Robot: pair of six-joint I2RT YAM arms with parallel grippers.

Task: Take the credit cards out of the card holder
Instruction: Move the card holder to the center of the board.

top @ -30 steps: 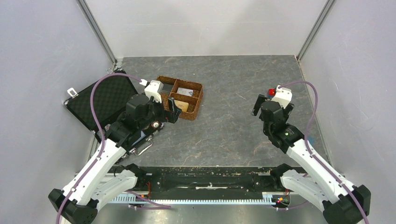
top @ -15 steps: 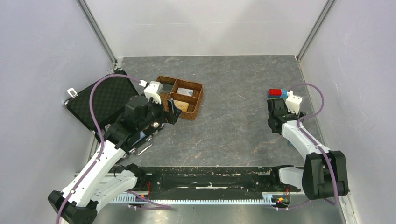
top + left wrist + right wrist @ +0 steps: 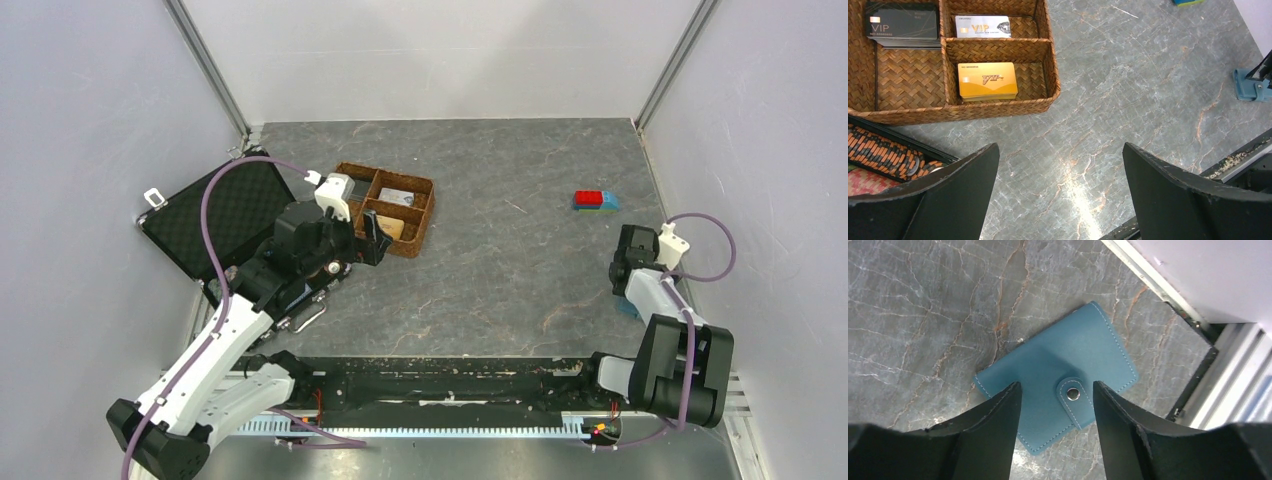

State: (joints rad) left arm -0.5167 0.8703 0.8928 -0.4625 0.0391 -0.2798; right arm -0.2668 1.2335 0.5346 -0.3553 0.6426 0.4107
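right hand (image 3: 1055,385): part-open, empty, over closed teal stitched bifold card holder (image 3: 1083,347) | best: pinch its snap tab (image 3: 1074,400), peel upward | left hand (image 3: 1060,147): wide open, empty, well away from the card holder

"VIP" on three cards (image 3: 987,80)
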